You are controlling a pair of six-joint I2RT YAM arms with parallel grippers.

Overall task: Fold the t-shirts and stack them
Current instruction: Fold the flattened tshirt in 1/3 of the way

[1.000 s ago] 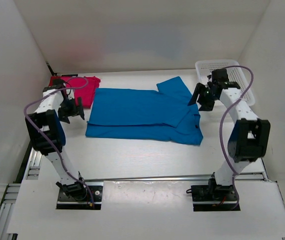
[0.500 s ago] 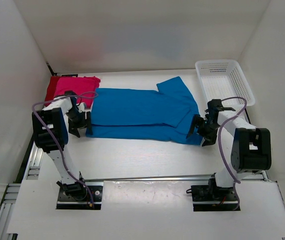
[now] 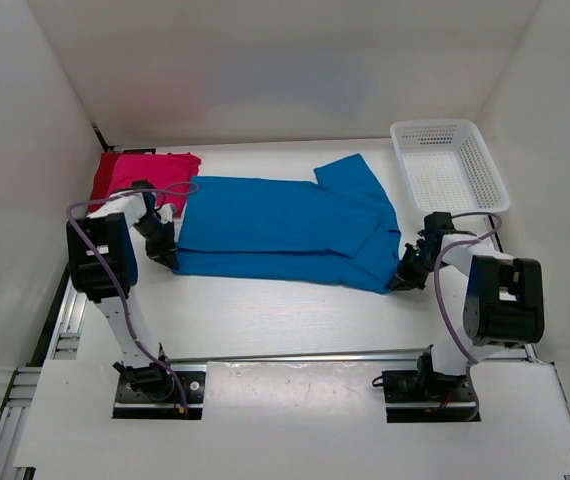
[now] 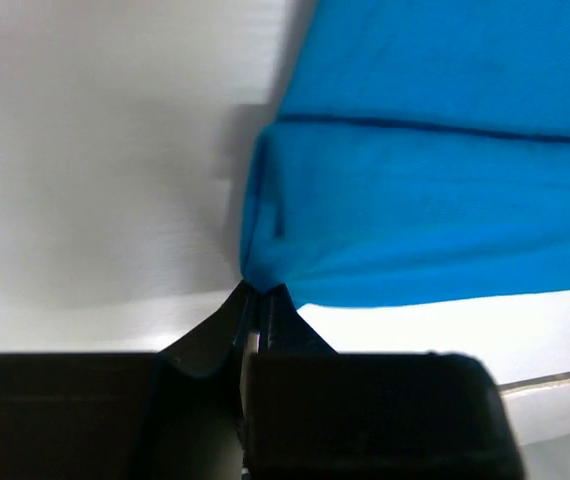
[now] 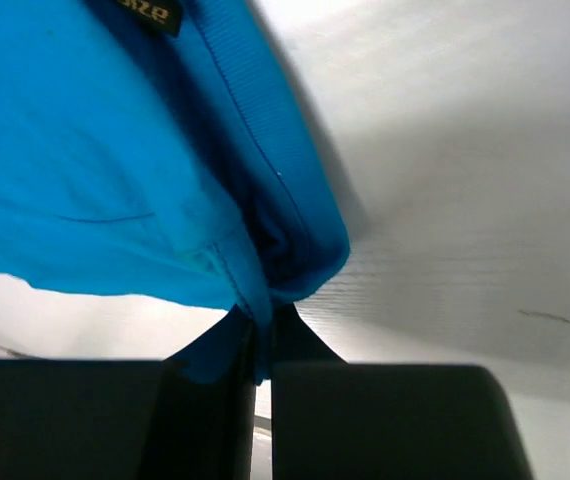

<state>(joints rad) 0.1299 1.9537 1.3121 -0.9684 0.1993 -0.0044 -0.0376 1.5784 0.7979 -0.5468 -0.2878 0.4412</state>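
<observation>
A bright blue t-shirt (image 3: 285, 228) lies spread across the middle of the table, folded lengthwise. My left gripper (image 3: 170, 260) is shut on its near left corner (image 4: 265, 270), the cloth bunched at the fingertips. My right gripper (image 3: 403, 280) is shut on the near right corner by the collar (image 5: 265, 280), with fabric drawn between the jaws. A pink-magenta t-shirt (image 3: 155, 175) lies folded at the back left on top of a dark red t-shirt (image 3: 103, 172), of which only a strip shows.
A white mesh basket (image 3: 449, 165) stands at the back right, just beyond the right arm. White walls close in the table on three sides. A metal rail (image 3: 295, 355) runs along the near edge.
Both arms came down and forward to the shirt's near corners. Both grippers went from open to shut on the blue cloth.
</observation>
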